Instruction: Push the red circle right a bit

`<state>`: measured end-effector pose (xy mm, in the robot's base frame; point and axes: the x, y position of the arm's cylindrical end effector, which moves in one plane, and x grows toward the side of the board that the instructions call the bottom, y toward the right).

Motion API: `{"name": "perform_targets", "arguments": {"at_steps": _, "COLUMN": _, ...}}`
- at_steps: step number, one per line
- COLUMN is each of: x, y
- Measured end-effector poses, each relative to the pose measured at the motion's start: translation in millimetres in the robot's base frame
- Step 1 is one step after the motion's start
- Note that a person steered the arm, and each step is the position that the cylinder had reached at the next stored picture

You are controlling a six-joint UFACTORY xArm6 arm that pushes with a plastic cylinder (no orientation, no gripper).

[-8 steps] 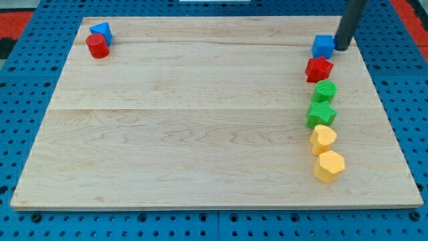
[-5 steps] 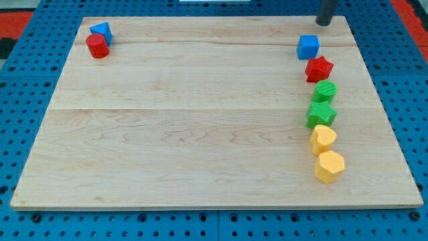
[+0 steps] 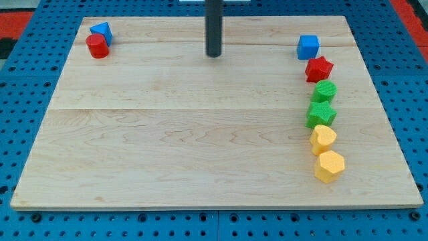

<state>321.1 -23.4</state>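
Observation:
The red circle (image 3: 97, 46) sits near the board's top left corner, touching a blue triangular block (image 3: 101, 31) just above and to its right. My tip (image 3: 213, 55) rests on the board near the top middle, well to the right of the red circle and left of the blue cube (image 3: 308, 47).
Down the right side runs a column: the blue cube, a red star (image 3: 319, 69), a green block (image 3: 326, 91), a green star (image 3: 321, 114), and a yellow heart and a yellow hexagon. The wooden board (image 3: 200, 134) lies on a blue pegboard.
The blue cube was pushed a little left, away from the red star. My tip then left the top right corner and moved far left to the top middle of the board.

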Motion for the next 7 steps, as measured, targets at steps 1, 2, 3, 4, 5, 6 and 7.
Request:
{"name": "perform_targets", "arguments": {"at_steps": 1, "x": 32, "y": -52}}
{"name": "perform_targets", "arguments": {"at_steps": 2, "x": 52, "y": -118}}
{"name": "perform_targets", "arguments": {"at_steps": 3, "x": 42, "y": -192}}
{"name": "perform_targets", "arguments": {"at_steps": 4, "x": 17, "y": -253}}
{"name": "perform_targets", "arguments": {"at_steps": 5, "x": -16, "y": -271}}
{"name": "perform_targets", "arguments": {"at_steps": 6, "x": -44, "y": -252}}
{"name": "perform_targets", "arguments": {"at_steps": 7, "x": -53, "y": -232}}
